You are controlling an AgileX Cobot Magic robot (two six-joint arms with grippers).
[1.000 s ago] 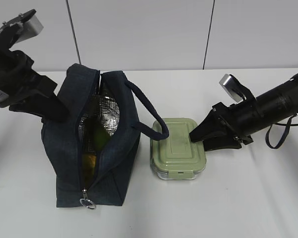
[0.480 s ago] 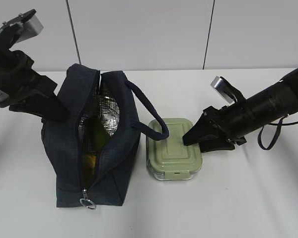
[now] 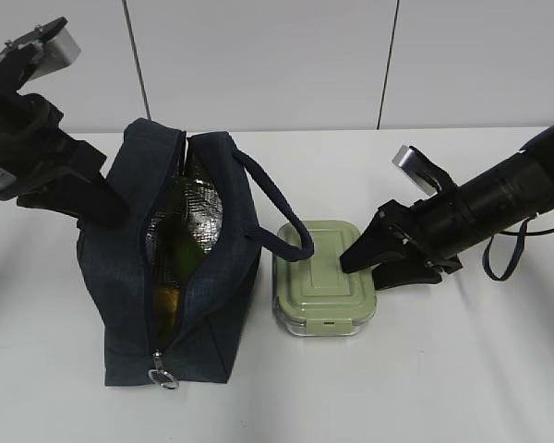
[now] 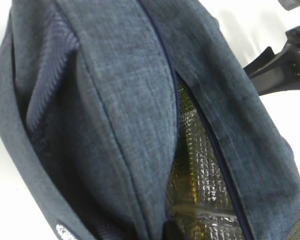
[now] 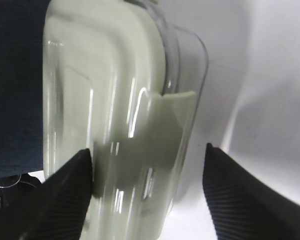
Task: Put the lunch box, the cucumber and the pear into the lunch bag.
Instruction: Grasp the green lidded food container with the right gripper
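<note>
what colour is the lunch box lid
Pale sage green; the lunch box lid shows best in the exterior view.

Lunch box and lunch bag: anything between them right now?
Only the bag's loop handle, hanging over the narrow gap between lunch bag and lunch box, in the exterior view.

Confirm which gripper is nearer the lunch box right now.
Right. The right gripper straddles the lunch box at its right end, jaws open; the left gripper is across the lunch bag, at its far-left side.

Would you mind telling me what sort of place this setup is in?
Probably a lab test bench: a bare white table, a plain white panelled wall, and two black robot arms working a dark navy fabric lunch bag and sage-green-lidded clear lunch box.
</note>
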